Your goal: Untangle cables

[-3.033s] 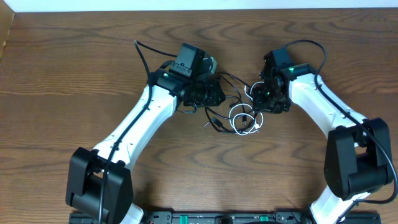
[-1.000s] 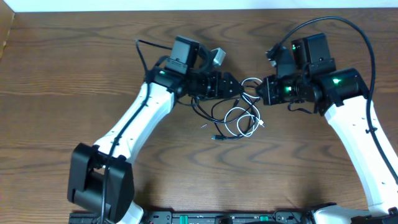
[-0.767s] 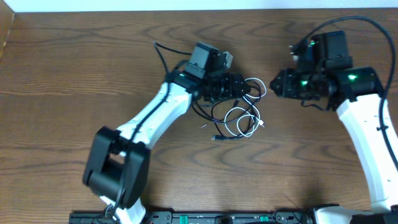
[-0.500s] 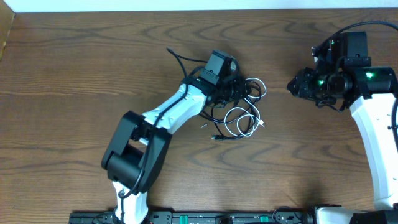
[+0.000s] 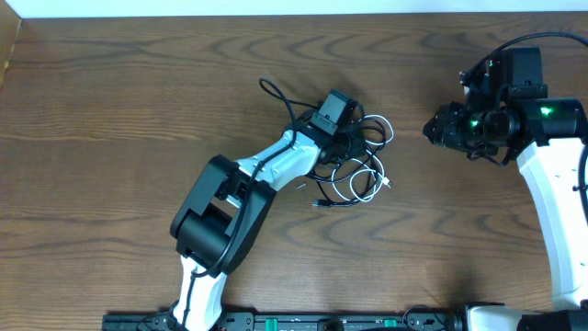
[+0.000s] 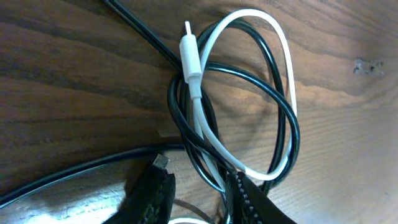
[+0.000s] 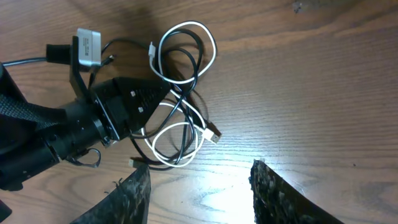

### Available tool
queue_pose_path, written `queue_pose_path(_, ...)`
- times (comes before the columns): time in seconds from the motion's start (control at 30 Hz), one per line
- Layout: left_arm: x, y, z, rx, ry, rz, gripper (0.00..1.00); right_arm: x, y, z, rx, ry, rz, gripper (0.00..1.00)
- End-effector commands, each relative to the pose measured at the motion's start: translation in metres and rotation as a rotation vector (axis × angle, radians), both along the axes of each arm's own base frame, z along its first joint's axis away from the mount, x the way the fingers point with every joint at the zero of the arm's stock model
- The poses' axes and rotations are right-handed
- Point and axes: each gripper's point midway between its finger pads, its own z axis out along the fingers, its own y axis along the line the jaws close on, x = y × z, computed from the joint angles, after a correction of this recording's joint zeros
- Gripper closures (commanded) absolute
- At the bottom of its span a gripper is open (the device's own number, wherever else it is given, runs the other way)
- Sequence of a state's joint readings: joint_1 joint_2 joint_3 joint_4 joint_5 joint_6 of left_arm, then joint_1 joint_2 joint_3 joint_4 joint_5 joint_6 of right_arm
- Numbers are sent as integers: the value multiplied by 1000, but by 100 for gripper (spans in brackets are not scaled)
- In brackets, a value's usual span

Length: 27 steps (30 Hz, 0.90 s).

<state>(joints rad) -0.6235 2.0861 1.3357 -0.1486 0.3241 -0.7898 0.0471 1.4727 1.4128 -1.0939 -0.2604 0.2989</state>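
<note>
Item: the cables, one white cable point(image 6: 190, 56) and one black cable point(image 6: 171, 106), lying looped through each other at mid-table point(image 5: 110, 138). The knot's long axis runs roughly from the far edge toward the robot's base. In the left wrist view the white plug points away from the fingers, its shaft nearly straight, crossing over the black loop. Left gripper point(image 6: 199, 186): at the tangle, jaws a little apart, straddling strands of both colours, not visibly clamped. Right gripper point(image 7: 200, 171): well apart to the right, jaws wide, nothing between them. Handling note, my judgement: the left should pinch one colour only, since closing on both would lock the crossing. The right should come in for the other cord, then draw apart slowly, low over the wood.
</note>
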Motion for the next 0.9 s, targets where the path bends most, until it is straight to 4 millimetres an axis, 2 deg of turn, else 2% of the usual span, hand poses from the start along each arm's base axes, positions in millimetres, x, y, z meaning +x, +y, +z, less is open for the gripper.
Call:
queue_pose_path(0.0,3,1,-8,70,-39,34,68,0,-2,-2,-15,0,14,53)
queue_pose_path(0.27,5,2,-10,171,-127,73,68,-3,-2,-5,-19,10,21,53)
queue_pose_path(0.47,9,1,-10,179,-152,84,68,-3,-1,-5,-20,10,25,53)
queue_pose_path(0.7,8,-5,-32,202,-163,34,68,-5,-1,-6,-26,17,39,53)
queue_pose_path(0.87,7,-7,-33,220,-189,-14,68,-5,-1,-6,-27,16,42,52)
